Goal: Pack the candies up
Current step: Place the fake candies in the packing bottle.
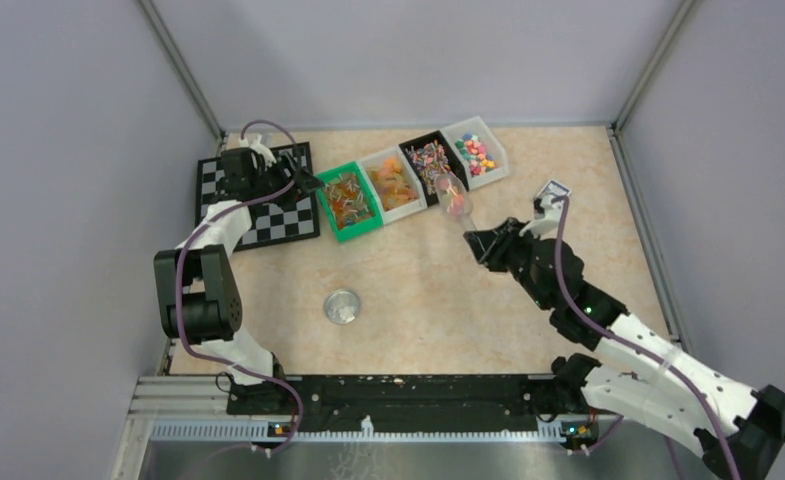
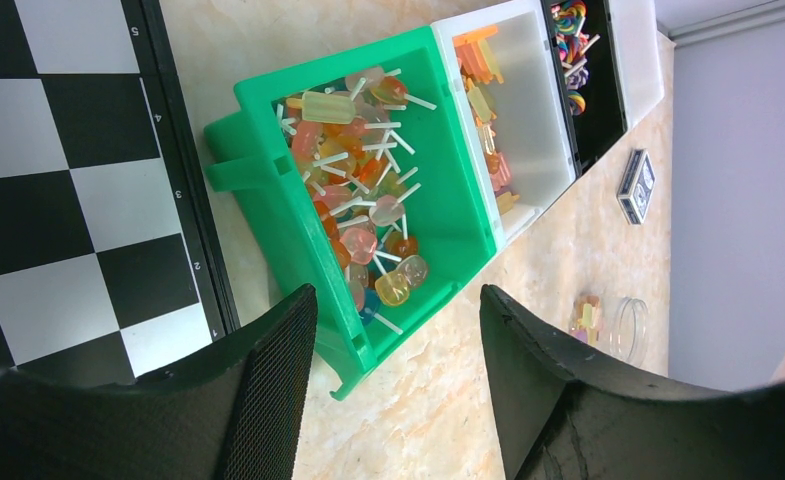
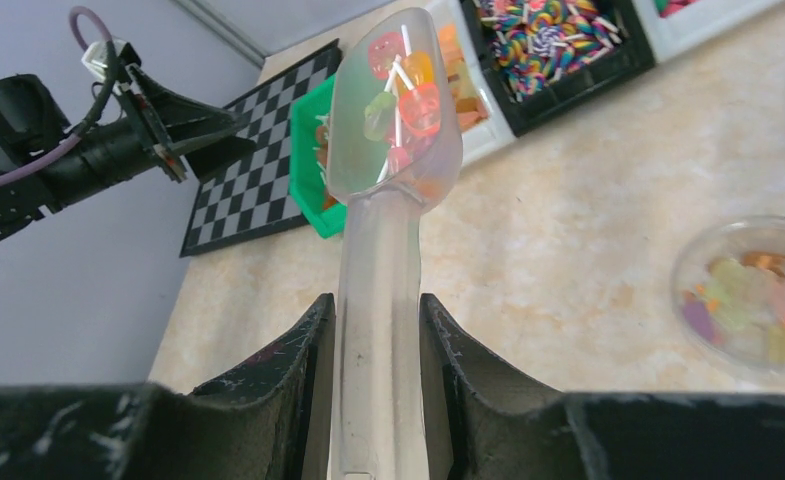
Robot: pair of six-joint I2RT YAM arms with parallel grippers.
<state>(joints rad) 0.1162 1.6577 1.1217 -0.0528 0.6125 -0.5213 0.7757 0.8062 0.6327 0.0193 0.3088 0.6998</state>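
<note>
**Loaded scoop held bowl-up; left arm idle at green bin**

Right gripper point(image 3: 376, 305): jaws clamped on the handle of the clear plastic scoop point(image 3: 383, 215). The handle runs straight out between the fingers with the bowl forward and slightly raised, probably so that the load does not spill.

The bowl carries a small batch of the candies point(image 3: 405, 88): red, orange and green pieces on white sticks. In the top view the scoop hangs over the table just in front of the row of bins. It touches none of them.

The round clear dish point(image 3: 680, 290) stands on the table well apart from the bins and already holds a few pale sweets. Judgement: the other clear bowl, with colourful sweets, below the right gripper is the receiving container, so the load needs carrying there and tipping slowly.

Left gripper point(image 2: 396, 300): jaws partly open, holding nothing. It hovers at the near end of the green plastic bin point(image 2: 268, 215), which is full of more stick candies. It is perhaps placed there to steady the bin, but the purpose is not certain.

The bin sits just beside the black-and-white chessboard mat point(image 2: 58, 200).
</note>
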